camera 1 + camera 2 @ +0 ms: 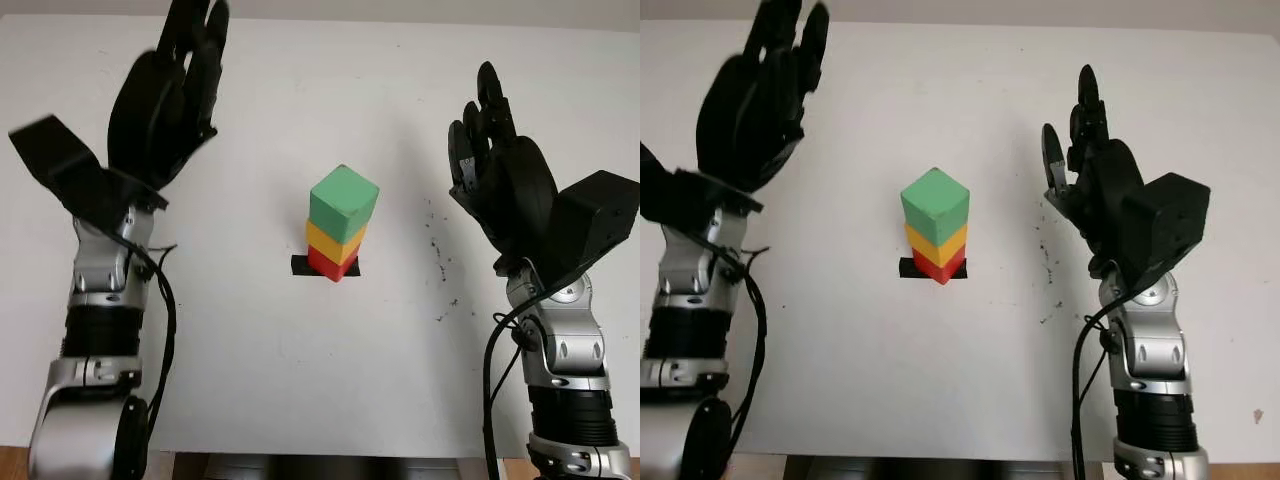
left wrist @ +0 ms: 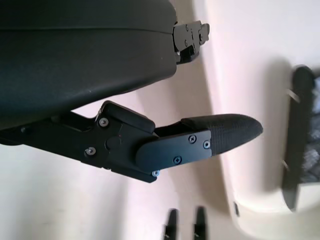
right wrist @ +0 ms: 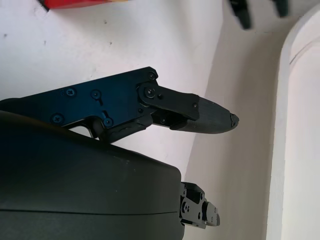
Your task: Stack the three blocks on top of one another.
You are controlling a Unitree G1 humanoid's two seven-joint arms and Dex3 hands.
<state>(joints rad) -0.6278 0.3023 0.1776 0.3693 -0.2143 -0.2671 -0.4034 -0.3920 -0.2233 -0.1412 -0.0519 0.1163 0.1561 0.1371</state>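
Note:
A stack of three blocks stands in the middle of the white table (image 1: 300, 380): the green block (image 1: 343, 201) on top, the yellow block (image 1: 332, 241) under it, the red block (image 1: 331, 263) at the bottom, set on a black tape mark (image 1: 300, 266). The stack stands upright with the blocks slightly turned against each other. My left hand (image 1: 165, 95) is raised at the far left, open, well away from the stack. My right hand (image 1: 495, 165) is raised to the right of the stack, open and holding nothing. A sliver of the red block (image 3: 75, 4) shows in the right wrist view.
Dark specks (image 1: 437, 255) mark the table between the stack and my right hand. The table's front edge (image 1: 320, 452) runs along the bottom, with wood floor beyond it at the corners.

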